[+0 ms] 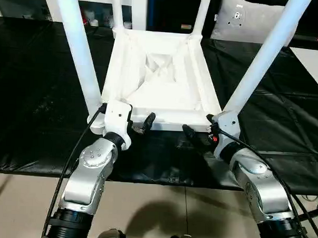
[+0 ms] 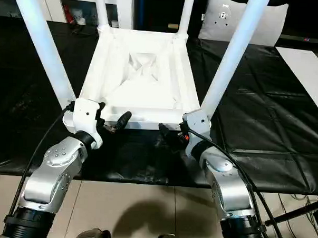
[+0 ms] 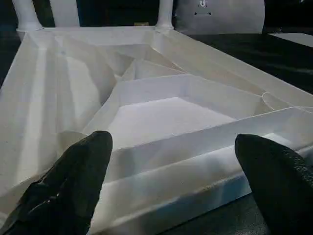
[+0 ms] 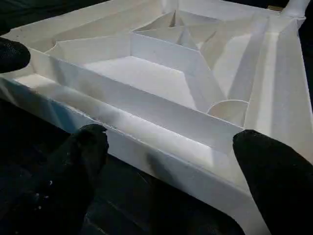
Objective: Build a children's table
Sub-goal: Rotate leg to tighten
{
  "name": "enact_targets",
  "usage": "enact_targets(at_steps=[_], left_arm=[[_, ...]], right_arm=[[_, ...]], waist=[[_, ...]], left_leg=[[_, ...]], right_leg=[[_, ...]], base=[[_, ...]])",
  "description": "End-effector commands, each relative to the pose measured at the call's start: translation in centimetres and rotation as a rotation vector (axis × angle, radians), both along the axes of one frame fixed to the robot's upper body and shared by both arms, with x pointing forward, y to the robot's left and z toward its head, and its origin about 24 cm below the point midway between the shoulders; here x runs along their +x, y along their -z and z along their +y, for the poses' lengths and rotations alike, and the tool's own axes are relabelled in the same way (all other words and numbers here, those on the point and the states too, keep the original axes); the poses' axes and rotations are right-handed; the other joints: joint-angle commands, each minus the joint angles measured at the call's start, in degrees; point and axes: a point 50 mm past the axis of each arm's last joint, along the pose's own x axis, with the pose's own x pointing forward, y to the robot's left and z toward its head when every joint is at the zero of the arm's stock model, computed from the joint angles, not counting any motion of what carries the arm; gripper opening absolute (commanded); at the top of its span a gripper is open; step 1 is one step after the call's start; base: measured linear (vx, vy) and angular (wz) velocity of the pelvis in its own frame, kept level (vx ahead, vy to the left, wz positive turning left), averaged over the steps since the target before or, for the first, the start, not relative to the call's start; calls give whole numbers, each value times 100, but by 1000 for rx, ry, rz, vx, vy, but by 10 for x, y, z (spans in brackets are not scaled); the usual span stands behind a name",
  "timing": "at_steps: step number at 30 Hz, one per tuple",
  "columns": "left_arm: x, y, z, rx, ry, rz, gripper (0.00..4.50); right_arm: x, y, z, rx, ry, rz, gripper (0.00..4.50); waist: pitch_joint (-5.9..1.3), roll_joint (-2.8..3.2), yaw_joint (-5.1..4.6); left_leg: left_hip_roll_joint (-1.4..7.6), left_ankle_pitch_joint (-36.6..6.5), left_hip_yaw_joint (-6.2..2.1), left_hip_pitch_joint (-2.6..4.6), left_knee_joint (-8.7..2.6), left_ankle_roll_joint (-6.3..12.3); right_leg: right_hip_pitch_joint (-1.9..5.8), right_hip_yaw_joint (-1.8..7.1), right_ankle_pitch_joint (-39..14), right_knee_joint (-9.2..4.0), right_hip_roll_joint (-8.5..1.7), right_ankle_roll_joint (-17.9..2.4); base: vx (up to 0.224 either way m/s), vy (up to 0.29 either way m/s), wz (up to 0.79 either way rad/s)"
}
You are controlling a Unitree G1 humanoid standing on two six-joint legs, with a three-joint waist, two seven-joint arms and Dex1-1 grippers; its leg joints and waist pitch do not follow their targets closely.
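1. Upside down on the black sheet (image 1: 38, 92): the white table (image 1: 161, 77), ribbed underside up, four legs (image 1: 77, 47) rising past the top of the picture, tips cut off.
2. At its near edge: left gripper (image 1: 135, 123) by the near left corner, fingers spread wide, holding nothing.
3. Near the near right corner: right gripper (image 1: 198, 134), fingers (image 4: 274, 171) likewise wide, empty.
4. Between the grippers: open stretch of near rim.
5. Beyond the sheet's near edge: bare floor (image 1: 155, 208).
6. Far side: dark, hard to make out.
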Motion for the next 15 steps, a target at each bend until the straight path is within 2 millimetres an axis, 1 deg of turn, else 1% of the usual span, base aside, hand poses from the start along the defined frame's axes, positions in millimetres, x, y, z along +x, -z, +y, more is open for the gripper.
enact_targets(at_steps=[1,5,9,11,13,15], left_arm=[[-2,-4,-3,-3,23,-20,448],[-2,-4,-3,-2,26,-19,448],[-3,-3,-4,-1,29,-17,448],[-3,-3,-4,-1,29,-16,448],[-3,-3,-4,-2,29,-15,448],[-3,-3,-4,-2,29,-15,448]], right_arm=[[0,-1,-2,0,-3,1,450],[-1,-1,-2,1,-5,4,450],[-1,-1,-2,2,-8,8,450],[-1,0,-2,3,-9,9,450],[-1,0,-2,2,-10,10,450],[-1,0,-2,2,-11,11,450]], waist=[[-308,-2,8],[-316,5,8],[-317,-5,7],[-317,0,9],[-321,-16,6],[-320,-13,8]], left_leg=[[471,-1033,-147,99,-496,275],[476,-1019,-149,98,-496,276],[474,-973,-144,94,-492,303],[474,-975,-143,94,-491,306],[474,-971,-140,98,-487,311],[475,-910,-142,91,-487,330]], right_leg=[[232,299,-818,-428,-510,-1192],[235,298,-826,-427,-509,-1197],[240,298,-745,-419,-511,-1218],[241,299,-761,-420,-511,-1222],[241,299,-777,-421,-512,-1215],[245,297,-737,-412,-511,-1222]], base=[[0,0,0],[0,0,0],[0,0,0],[0,0,0],[0,0,0],[0,0,0]])
